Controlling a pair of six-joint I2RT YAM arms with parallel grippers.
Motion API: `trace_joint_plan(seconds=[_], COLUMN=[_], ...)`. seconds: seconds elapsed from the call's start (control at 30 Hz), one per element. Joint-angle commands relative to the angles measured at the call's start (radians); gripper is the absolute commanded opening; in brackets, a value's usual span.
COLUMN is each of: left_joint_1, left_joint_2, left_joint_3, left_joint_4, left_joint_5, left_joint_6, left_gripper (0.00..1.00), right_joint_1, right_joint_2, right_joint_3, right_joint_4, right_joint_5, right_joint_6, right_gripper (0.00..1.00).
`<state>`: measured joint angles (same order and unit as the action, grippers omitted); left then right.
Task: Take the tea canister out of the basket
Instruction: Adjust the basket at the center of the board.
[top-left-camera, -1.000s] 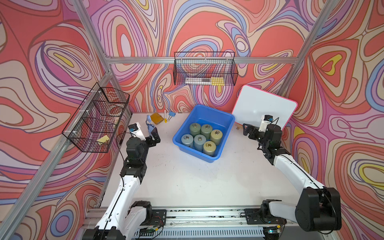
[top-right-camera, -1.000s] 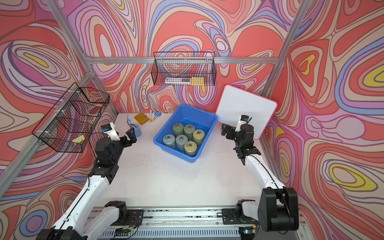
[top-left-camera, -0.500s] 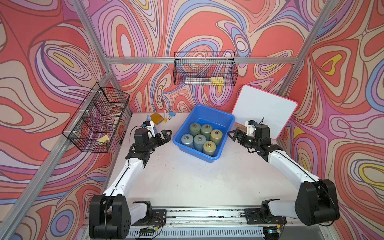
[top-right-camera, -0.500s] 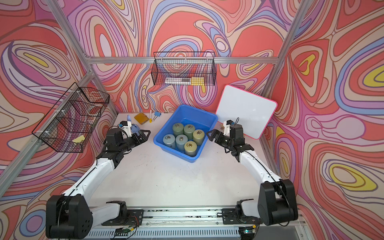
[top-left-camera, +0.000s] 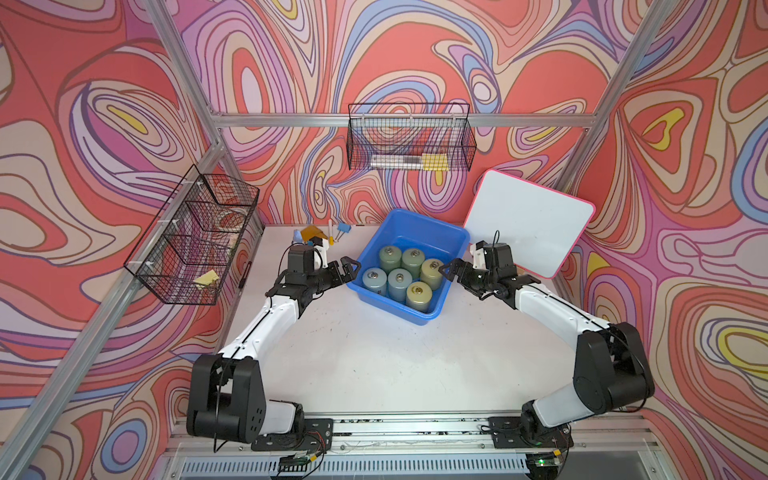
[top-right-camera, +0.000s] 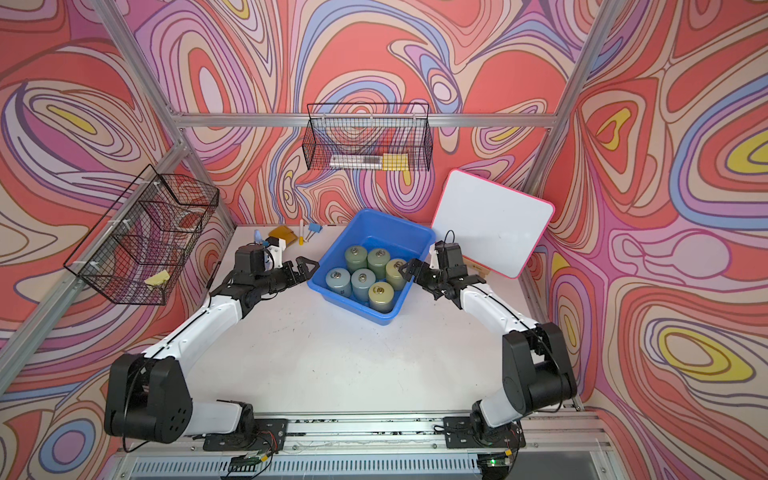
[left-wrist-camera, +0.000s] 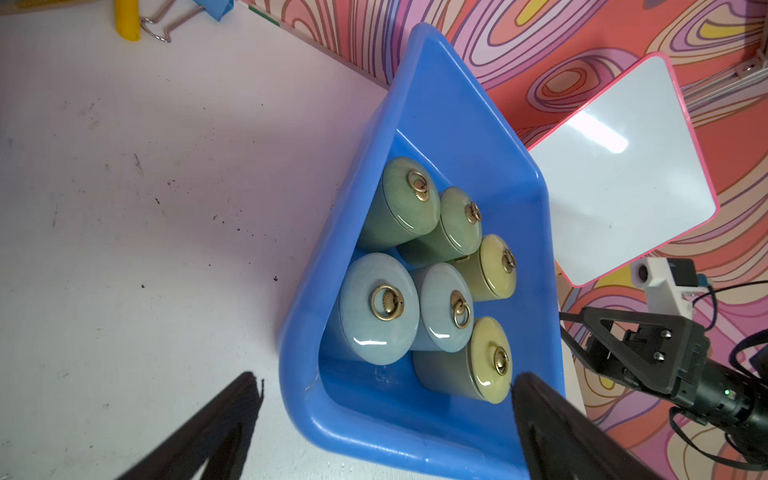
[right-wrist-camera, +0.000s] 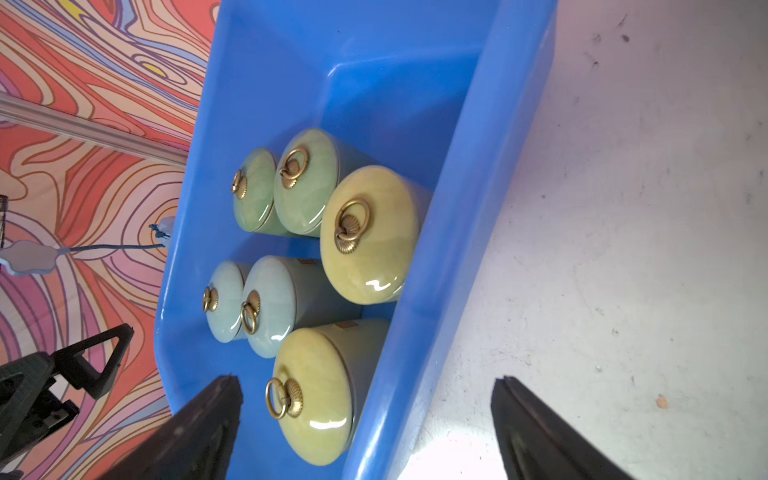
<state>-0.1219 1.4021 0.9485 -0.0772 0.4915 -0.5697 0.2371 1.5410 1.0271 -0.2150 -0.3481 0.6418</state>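
On the left, the left end effector (top-left-camera: 348, 268) hangs released, its jaws wide and holding nothing, just beside the left wall of the blue basket (top-left-camera: 428, 243). The basket sits on the white surface (top-left-camera: 374, 361), and we count six tea canisters (top-left-camera: 400, 279) upright inside it, in two rows of three. On the right, the right end effector (top-left-camera: 451, 270) is released too and straddles the basket's right wall; whether it touches the rim, we cannot tell. Behind it leans a pink-framed whiteboard (top-left-camera: 528, 224).
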Motion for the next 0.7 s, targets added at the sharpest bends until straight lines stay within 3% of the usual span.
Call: trace_joint_plan(seconds=[0.0,0.67], left_joint_1=[-0.016,-0.06], left_joint_2=[0.039,0.179], left_joint_3=[0.05,0.126], left_joint_4=[-0.064,-0.074], left_joint_5=[-0.018,0.051], left_joint_6=[0.046,0.105], left_gripper=[0.99,0.99], right_joint_1=[0.005,0.005], right_joint_2=[0.032,0.196], right_joint_3=[0.062,0.257], right_joint_4=[-0.042,-0.087], right_joint_5=[0.043,0.045], right_joint_6=[-0.005,-0.025], right_gripper=[0.96,0.96])
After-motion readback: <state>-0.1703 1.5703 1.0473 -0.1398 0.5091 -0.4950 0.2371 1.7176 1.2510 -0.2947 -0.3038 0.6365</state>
